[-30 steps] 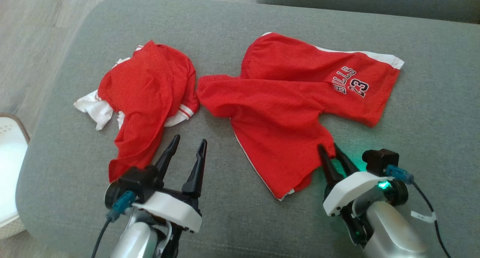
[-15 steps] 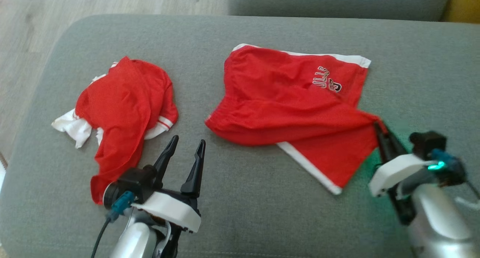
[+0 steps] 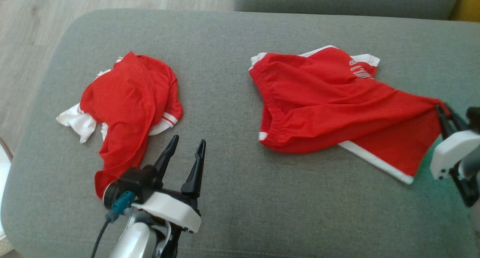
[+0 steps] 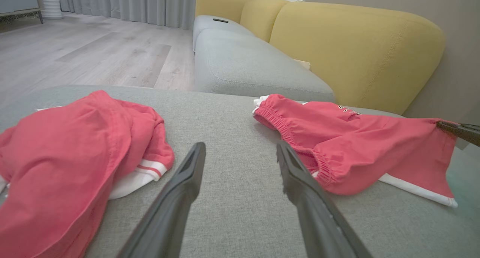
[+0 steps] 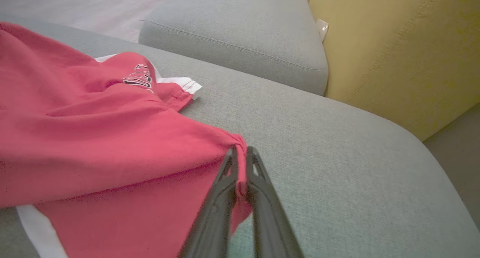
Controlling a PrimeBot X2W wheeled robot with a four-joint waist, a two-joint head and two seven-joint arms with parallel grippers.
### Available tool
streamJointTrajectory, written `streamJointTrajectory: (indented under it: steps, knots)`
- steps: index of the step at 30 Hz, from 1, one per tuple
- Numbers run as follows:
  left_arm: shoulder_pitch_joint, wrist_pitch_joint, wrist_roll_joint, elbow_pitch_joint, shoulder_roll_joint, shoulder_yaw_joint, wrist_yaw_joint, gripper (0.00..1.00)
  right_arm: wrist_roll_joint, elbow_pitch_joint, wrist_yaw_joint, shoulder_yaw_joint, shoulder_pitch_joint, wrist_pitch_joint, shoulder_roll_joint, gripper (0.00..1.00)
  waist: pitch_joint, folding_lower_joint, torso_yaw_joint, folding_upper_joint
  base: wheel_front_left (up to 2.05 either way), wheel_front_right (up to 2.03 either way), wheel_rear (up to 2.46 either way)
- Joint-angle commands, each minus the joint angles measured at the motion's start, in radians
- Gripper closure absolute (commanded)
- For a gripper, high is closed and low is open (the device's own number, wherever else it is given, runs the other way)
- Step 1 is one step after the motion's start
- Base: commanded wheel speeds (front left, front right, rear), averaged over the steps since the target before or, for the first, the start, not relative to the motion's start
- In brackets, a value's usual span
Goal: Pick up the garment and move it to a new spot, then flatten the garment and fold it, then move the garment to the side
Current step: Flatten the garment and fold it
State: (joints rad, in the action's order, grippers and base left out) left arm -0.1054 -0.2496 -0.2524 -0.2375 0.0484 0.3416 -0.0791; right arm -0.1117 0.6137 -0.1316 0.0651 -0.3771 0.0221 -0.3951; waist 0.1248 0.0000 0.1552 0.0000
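Note:
The garment (image 3: 337, 108) is a pair of red shorts with white side stripes, lying rumpled on the right half of the grey cushion (image 3: 232, 198). My right gripper (image 3: 442, 110) is shut on a bunched corner of its cloth at the far right, pulling that corner into a taut peak. In the right wrist view the fingertips (image 5: 240, 151) pinch the red fabric (image 5: 93, 138). My left gripper (image 3: 189, 141) is open and holds nothing, high over the cushion between the two red garments. The left wrist view shows its spread gripper (image 4: 240, 145) and the shorts (image 4: 356, 145) to the right.
A second red and white garment (image 3: 127, 100) lies crumpled on the left of the cushion, close to my left gripper. A yellow backrest (image 4: 356, 51) and another grey seat (image 4: 243, 63) lie beyond. Wood floor (image 3: 30, 25) borders the cushion's far left edge.
My right gripper has shut on the shorts' corner and dragged the shorts to the right across the cushion. The head camera shifted too. My left gripper stays open in place.

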Motion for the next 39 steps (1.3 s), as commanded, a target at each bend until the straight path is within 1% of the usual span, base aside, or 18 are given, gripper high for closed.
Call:
streamJointTrajectory:
  steps: [1, 5, 9, 14, 16, 20, 23, 26, 28, 29, 33, 36, 39]
  knots:
    - [-0.034, -0.012, -0.006, 0.033, 0.002, -0.031, 0.000, 0.00, 0.014, -0.026, 0.001, 0.003, -0.036, -0.007, -0.022, 0.00, 0.002, 0.0000, 0.004, 0.0000, 0.00, 0.00, 0.00]
    - [-0.036, -0.012, 0.001, 0.035, 0.002, -0.040, -0.001, 0.00, 0.029, -0.045, 0.001, -0.039, -0.027, -0.052, 0.042, 0.00, -0.003, 0.0000, 0.003, 0.0000, 0.00, 0.00, 0.00]
    - [-0.030, -0.012, 0.011, 0.044, 0.002, -0.056, -0.004, 0.00, 0.017, -0.091, 0.001, -0.077, 0.015, -0.121, 0.129, 0.00, -0.021, 0.0000, -0.020, 0.0000, 0.00, 0.00, 0.00]
    - [-0.016, -0.012, 0.013, 0.065, 0.002, -0.076, -0.006, 0.00, 0.006, -0.175, 0.001, -0.095, 0.110, -0.203, 0.237, 0.00, -0.044, 0.0000, -0.061, 0.0000, 0.00, 0.00, 0.00]
    - [-0.013, -0.012, 0.016, 0.066, 0.002, -0.077, -0.009, 0.00, 0.025, -0.217, 0.001, -0.088, 0.157, -0.232, 0.264, 0.00, -0.050, 0.0000, -0.074, 0.0000, 0.00, 0.00, 0.00]
    - [-0.010, -0.012, 0.024, 0.057, 0.002, -0.074, -0.017, 0.00, 0.001, -0.292, 0.001, -0.117, 0.247, -0.265, 0.322, 0.00, -0.054, 0.0000, -0.099, 0.0000, 0.00, 0.00, 0.00]
    - [-0.016, -0.012, 0.045, 0.033, 0.002, -0.066, -0.026, 0.00, -0.012, -0.318, 0.001, -0.112, 0.292, -0.274, 0.338, 0.00, -0.047, 0.0000, -0.116, 0.0000, 0.00, 0.00, 0.00]
    - [-0.035, -0.012, 0.072, 0.003, 0.003, -0.053, -0.034, 0.00, -0.008, -0.327, 0.001, -0.096, 0.302, -0.276, 0.343, 0.00, -0.035, 0.0000, -0.129, 0.0000, 0.00, 0.00, 0.00]
    - [-0.058, -0.012, 0.115, -0.026, 0.022, -0.018, -0.041, 0.00, -0.015, -0.333, 0.001, -0.094, 0.293, -0.277, 0.344, 0.00, -0.023, 0.0000, -0.138, 0.0000, 0.00, 0.00, 0.00]
    - [-0.058, -0.012, 0.115, -0.026, 0.022, -0.018, -0.041, 0.00, -0.015, -0.333, 0.001, -0.094, 0.293, -0.277, 0.344, 0.00, -0.023, 0.0000, -0.138, 0.0000, 0.00, 0.00, 0.00]
    - [-0.132, -0.012, 0.236, -0.121, 0.092, 0.097, -0.048, 0.00, -0.012, -0.346, 0.001, -0.091, 0.266, -0.273, 0.344, 0.00, 0.011, 0.0000, -0.158, 0.0000, 0.00, 0.00, 0.00]
    - [-0.198, -0.012, 0.277, -0.189, 0.118, 0.156, -0.050, 0.00, 0.003, -0.350, 0.001, -0.085, 0.252, -0.270, 0.345, 0.00, 0.039, 0.0000, -0.174, 0.0000, 0.00, 0.00, 0.00]
    - [-0.262, -0.012, 0.292, -0.247, 0.128, 0.192, -0.050, 0.00, -0.003, -0.349, 0.001, -0.088, 0.244, -0.269, 0.345, 0.00, 0.062, 0.0000, -0.187, 0.0000, 0.00, 0.00, 0.00]
